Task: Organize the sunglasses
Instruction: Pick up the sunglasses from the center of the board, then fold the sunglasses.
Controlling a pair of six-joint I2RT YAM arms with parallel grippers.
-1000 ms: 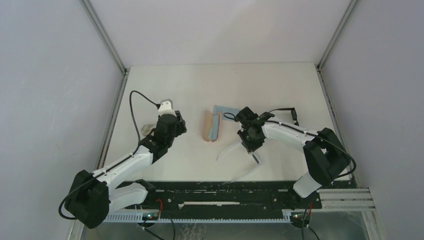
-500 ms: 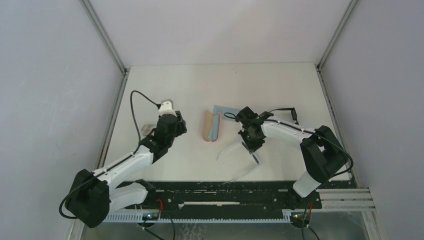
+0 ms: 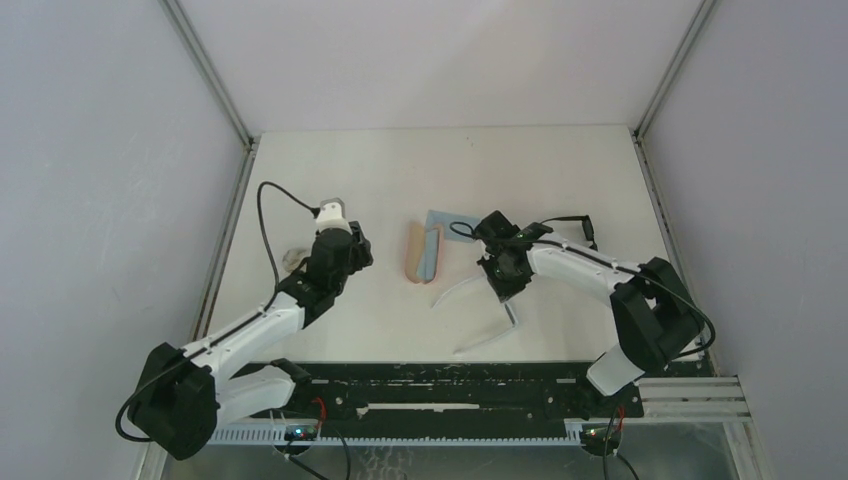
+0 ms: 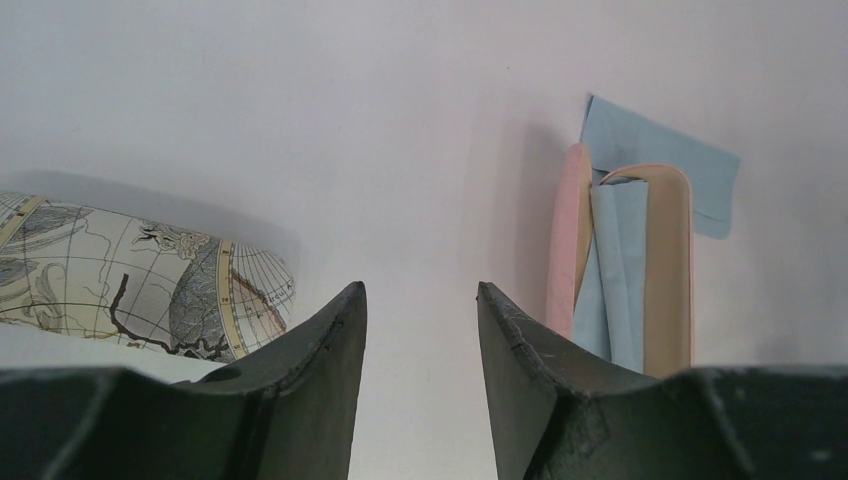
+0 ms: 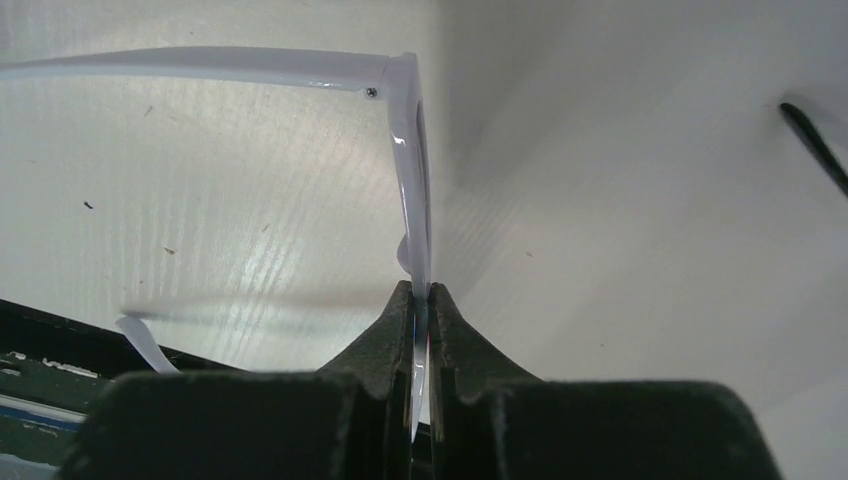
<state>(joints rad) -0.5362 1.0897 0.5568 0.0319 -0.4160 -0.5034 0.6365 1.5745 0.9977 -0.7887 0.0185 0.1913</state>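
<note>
The right claw (image 5: pixel 420 300) is clamped on the white-framed sunglasses (image 5: pixel 412 160), near the pink case (image 3: pixel 411 256), on its right. The left claw (image 4: pixel 420 298) stands apart, empty, left of that case.

The sunglasses (image 5: pixel 412 200) are gleaming in glossy white plastic between the right gripper's (image 5: pixel 420 300) matt, grainy black fingers (image 5: pixel 380 340). Under that gripper the table (image 5: pixel 250 200) is looking matt and finely ribbed. Ahead of the left gripper (image 4: pixel 420 310), a pink case (image 4: pixel 565 240) is looking smooth.
</note>
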